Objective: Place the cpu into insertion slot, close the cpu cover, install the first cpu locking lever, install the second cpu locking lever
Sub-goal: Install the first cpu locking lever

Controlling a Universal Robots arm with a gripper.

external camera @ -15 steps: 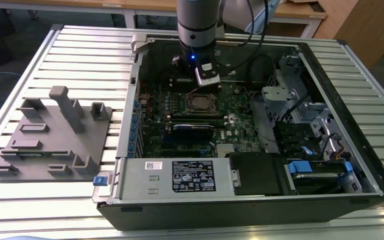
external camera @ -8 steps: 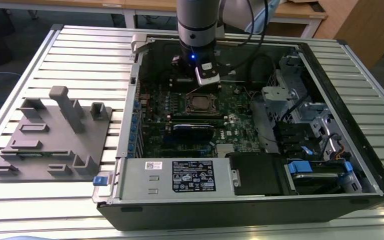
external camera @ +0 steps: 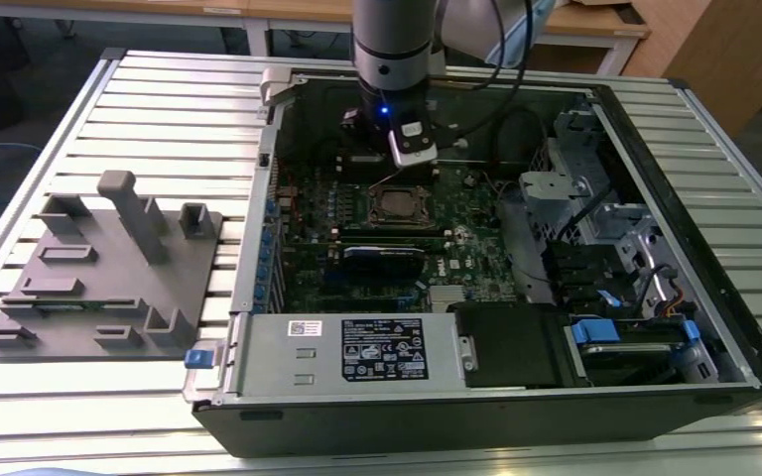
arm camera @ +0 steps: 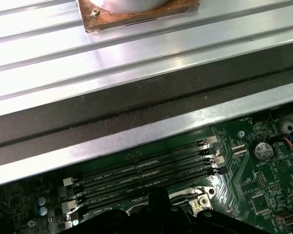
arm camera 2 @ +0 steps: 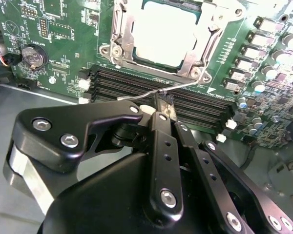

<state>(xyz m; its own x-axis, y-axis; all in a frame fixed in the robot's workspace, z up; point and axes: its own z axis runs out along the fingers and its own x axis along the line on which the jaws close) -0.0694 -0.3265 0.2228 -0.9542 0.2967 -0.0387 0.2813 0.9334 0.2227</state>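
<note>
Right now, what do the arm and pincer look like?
The arm is a silver-grey tube with a dark band, a blue light near its wrist and black cables looping beside it. The pincer is matte black: linked bars with holes and silver screw heads.

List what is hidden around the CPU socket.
- Second wrist view: the picture edge cuts off the cpu cover's far side; the tool covers part of the locking lever.
- Exterior view: insertion slot too small to show lever latching.
- First wrist view: the tool hides most of that slot.
</note>
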